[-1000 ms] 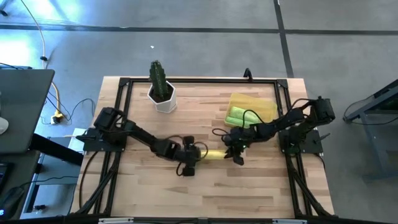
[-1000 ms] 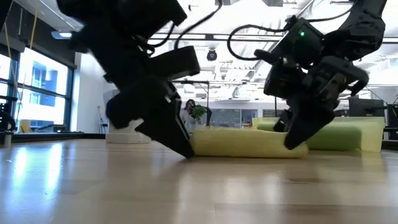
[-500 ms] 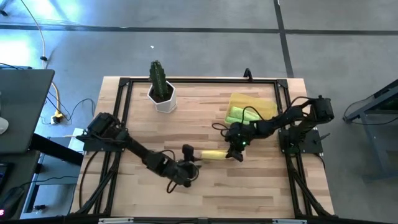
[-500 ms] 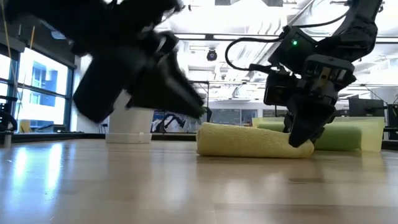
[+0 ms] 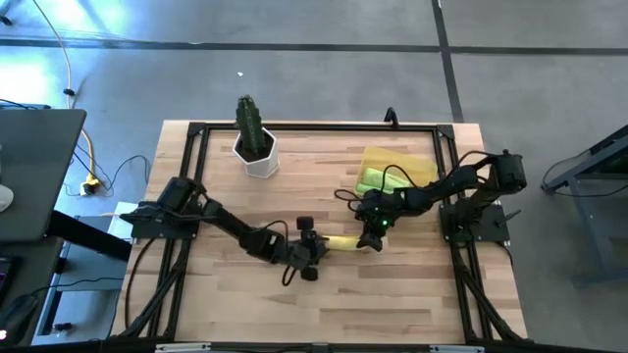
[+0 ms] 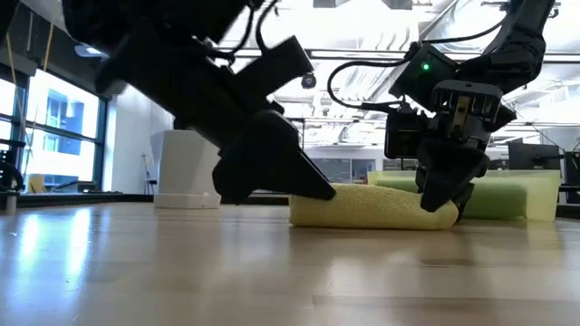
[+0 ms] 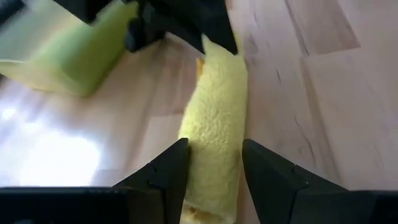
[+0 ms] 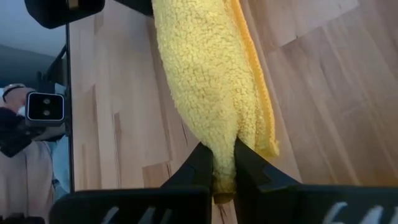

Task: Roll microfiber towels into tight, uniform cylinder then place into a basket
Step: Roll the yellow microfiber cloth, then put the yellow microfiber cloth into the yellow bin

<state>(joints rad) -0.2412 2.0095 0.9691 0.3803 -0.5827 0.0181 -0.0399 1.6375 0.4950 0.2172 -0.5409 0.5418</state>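
Pale wood-plank desk (image 5: 245, 201) inside a black frame, grey concrete floor around it; low view looks through to a bright open office behind.

What changed: half a second back my left end effector (image 5: 312, 257) was off the roll, pulled toward the near edge. Now it's back at the free end of the yellow towel (image 5: 341, 242), fingers (image 7: 163, 177) apart and straddling the roll's end, not clamped from what the wrist view shows. My right end effector (image 5: 372, 235) hasn't let go: pinched shut on the other end of the yellow towel, fabric bunched between its fingers (image 8: 205, 165).

My read: both ends are covered again, so the roll looks ready to be tightened or lifted toward the basket (image 5: 417, 167). Roll lies flat on the desk, near the basket but outside it.

Materials/shapes:
- Yellow towel: fluffy, nubbly pile, soft; rolled into a stubby cylinder, slightly fatter at the middle, with a loose hemmed edge running along one side. Could unroll if released.
- Basket: translucent yellow plastic, shallow, low walls, rigid.
- Green towel roll (image 5: 372, 182) already in the basket, lime, same fuzzy texture.
- White pot (image 5: 257, 156) with a green cactus (image 5: 248, 120) at the far side, well clear.
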